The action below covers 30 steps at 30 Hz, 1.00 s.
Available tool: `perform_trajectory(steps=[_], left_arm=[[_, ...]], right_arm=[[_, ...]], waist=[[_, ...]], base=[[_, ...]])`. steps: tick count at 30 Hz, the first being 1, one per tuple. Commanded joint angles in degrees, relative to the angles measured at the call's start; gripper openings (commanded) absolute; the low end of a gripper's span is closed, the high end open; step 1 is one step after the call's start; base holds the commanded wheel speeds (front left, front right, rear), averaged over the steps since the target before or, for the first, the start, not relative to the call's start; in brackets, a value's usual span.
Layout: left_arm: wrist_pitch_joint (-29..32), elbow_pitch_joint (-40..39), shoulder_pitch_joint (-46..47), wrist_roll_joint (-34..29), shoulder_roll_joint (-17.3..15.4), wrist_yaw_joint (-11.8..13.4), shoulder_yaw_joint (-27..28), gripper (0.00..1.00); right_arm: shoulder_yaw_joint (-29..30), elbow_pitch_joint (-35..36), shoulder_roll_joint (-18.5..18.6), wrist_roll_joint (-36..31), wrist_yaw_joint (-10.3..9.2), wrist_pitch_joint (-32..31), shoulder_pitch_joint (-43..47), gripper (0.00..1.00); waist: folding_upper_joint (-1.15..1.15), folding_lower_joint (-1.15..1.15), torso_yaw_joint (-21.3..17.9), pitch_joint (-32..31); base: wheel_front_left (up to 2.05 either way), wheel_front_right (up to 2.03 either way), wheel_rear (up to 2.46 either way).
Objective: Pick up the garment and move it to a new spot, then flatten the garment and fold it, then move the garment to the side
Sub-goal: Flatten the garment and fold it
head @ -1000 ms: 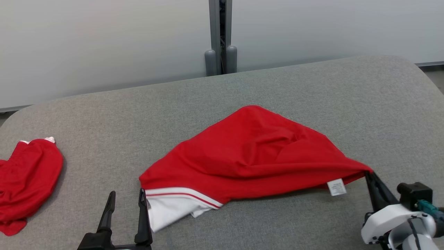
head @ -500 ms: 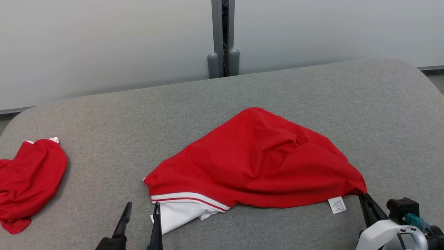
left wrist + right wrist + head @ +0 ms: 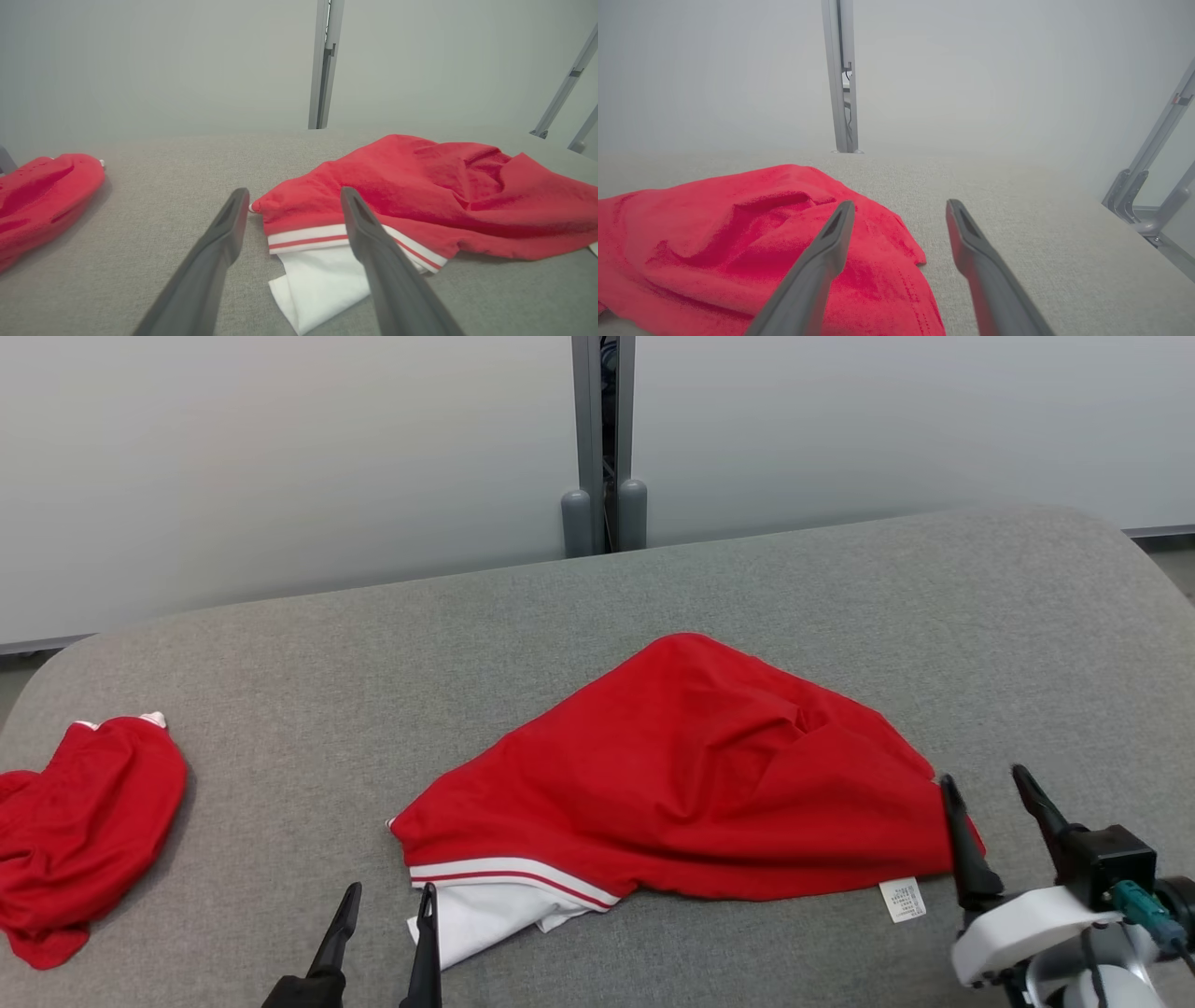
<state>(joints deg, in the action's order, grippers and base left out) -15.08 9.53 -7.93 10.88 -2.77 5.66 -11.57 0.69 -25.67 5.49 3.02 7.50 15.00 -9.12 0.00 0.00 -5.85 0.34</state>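
Observation:
The garment (image 3: 691, 775) is red with a white, red-striped band and a white part at its near left corner; it lies rumpled in the middle of the grey padded table (image 3: 373, 653). My right gripper (image 3: 988, 782) stands open at its right corner, holding nothing, left finger over the cloth edge (image 3: 878, 261). My left gripper (image 3: 389, 899) is open just in front of the striped corner (image 3: 308, 233), which lies between its fingers in the left wrist view. A small white label (image 3: 903, 900) lies at the near right hem.
A second red garment (image 3: 79, 831) lies bunched at the table's left edge. A pale wall with a grey post (image 3: 605, 439) stands behind the table. Metal frame bars (image 3: 1148, 186) show off the table's right side.
My right gripper has opened and let go of the garment's right corner, which dropped flat onto the table. The head camera has tilted a little; the left gripper sits lower in view.

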Motion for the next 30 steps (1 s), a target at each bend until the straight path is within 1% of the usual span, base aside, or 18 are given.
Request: perform_trajectory(steps=[1,6,9,13,19,30], left_arm=[[-0.11,-0.34,0.72,0.45,-0.22,0.18,0.32,1.0],[-0.11,-0.64,0.63,1.06,-0.21,0.6,0.32,1.0],[-0.11,-0.57,0.49,1.16,-0.21,0.68,0.06,1.0],[-0.11,-0.39,0.33,1.44,-0.22,0.82,-0.49,1.0],[-0.11,0.26,-0.45,1.58,-0.22,0.61,-1.14,1.0],[-0.11,1.43,0.23,0.31,-0.22,0.13,-0.17,1.0]], right_arm=[[-0.7,1.63,0.04,0.3,-0.01,0.3,0.77,1.0],[-7.26,9.74,-0.79,2.95,-0.01,0.29,3.6,1.0],[-10.75,12.32,-0.93,4.33,-0.01,0.29,5.24,1.0],[-13.53,15.22,-1.14,5.79,-0.01,0.29,7.2,1.0],[-15.89,15.46,-0.67,6.62,-0.01,0.29,8.75,1.0],[-16.46,15.57,-0.4,7.13,-0.01,0.29,7.61,1.0]], waist=[[0.0,0.0,-0.06,-0.03],[0.0,0.0,-0.1,-0.25],[0.0,0.0,0.01,-0.51],[0.0,0.0,0.29,-0.76],[0.0,0.0,0.32,-0.75],[0.0,0.0,-0.04,-0.21]], base=[[0.0,0.0,0.0],[0.0,0.0,0.0],[0.0,0.0,0.0],[0.0,0.0,0.0],[0.0,0.0,0.0],[0.0,0.0,0.0]])
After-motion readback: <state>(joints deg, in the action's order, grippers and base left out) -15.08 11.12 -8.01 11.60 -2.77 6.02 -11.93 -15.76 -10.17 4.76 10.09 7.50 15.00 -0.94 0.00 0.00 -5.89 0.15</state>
